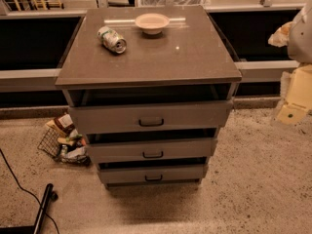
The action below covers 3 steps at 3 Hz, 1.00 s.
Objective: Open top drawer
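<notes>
The top drawer [148, 116] is the widest and tallest of three grey fronts on a grey cabinet in the middle of the camera view. Its small dark loop handle [151, 122] sits at its centre. A dark gap shows between the drawer front and the cabinet top. Two narrower drawers [152, 150] [152, 173] lie below it with like handles. My gripper [294, 106] shows as pale white and yellow parts at the right edge of the view. It is well to the right of the cabinet, higher than the top drawer, and touches nothing.
On the cabinet top [195, 57] a drinks can [111, 39] lies on its side beside a pale bowl [152, 23]. A wire basket [63, 139] of snack packets sits on the floor left of the cabinet. A black pole [44, 206] with a cable lies at bottom left. A rail runs behind.
</notes>
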Available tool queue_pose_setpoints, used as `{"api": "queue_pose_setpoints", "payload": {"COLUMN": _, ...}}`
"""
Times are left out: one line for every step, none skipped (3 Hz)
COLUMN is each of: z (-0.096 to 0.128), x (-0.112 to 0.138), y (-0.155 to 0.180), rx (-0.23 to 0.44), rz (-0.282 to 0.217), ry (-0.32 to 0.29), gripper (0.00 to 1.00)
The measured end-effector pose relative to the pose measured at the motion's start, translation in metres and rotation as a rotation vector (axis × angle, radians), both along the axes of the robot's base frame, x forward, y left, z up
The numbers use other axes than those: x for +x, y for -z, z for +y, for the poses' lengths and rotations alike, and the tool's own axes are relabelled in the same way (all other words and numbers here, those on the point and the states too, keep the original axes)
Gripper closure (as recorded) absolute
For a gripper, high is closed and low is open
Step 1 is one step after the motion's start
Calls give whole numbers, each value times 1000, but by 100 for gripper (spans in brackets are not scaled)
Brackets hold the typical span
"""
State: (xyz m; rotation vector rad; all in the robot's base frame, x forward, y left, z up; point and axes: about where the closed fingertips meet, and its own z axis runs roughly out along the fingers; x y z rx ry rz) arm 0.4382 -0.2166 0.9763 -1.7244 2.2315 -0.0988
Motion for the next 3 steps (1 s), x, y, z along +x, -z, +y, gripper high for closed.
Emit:
{"api": "queue_pose_setpoints", "payload": {"z": 0, "x": 0, "y": 0, "rx": 0, "rz": 0, "ry": 0, "gripper": 0}}
{"api": "queue_pose_setpoints", "payload": {"z": 9, "x": 7, "y": 26, "rx": 21, "rz": -17, "ry": -39, "gripper": 0}}
{"api": "queue_pose_setpoints", "payload": {"z": 25, "x": 16, "y": 76, "rx": 85, "rz": -33, "ry": -96, "gripper": 0}}
